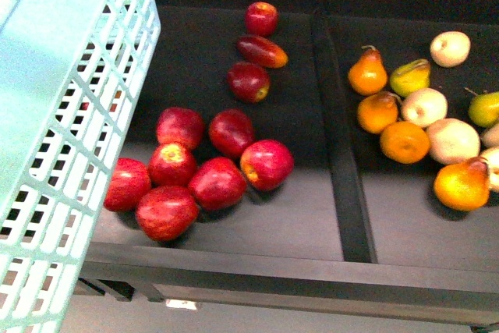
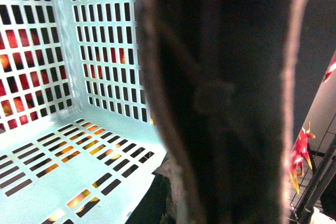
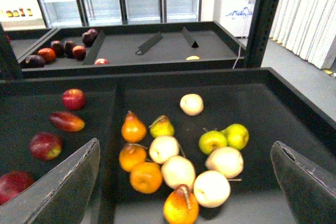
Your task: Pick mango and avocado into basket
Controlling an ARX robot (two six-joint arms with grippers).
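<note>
basket (image 1: 70,115) is filling the left of the front frame, tilted, just beside the red apples (image 1: 195,169). r gripper (image 3: 185,144) is hanging w/ jaws spread wide above pears (image 3: 133,127) & pale fruit (image 3: 178,170). l gripper's jaws: can't tell, sth dark & blurry is blocking that view.

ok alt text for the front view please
A light blue slotted basket fills the left edge, overlapping a dark two-compartment produce bin. Red apples cluster in the left compartment; orange pears, an orange and pale round fruit lie in the right.
</note>
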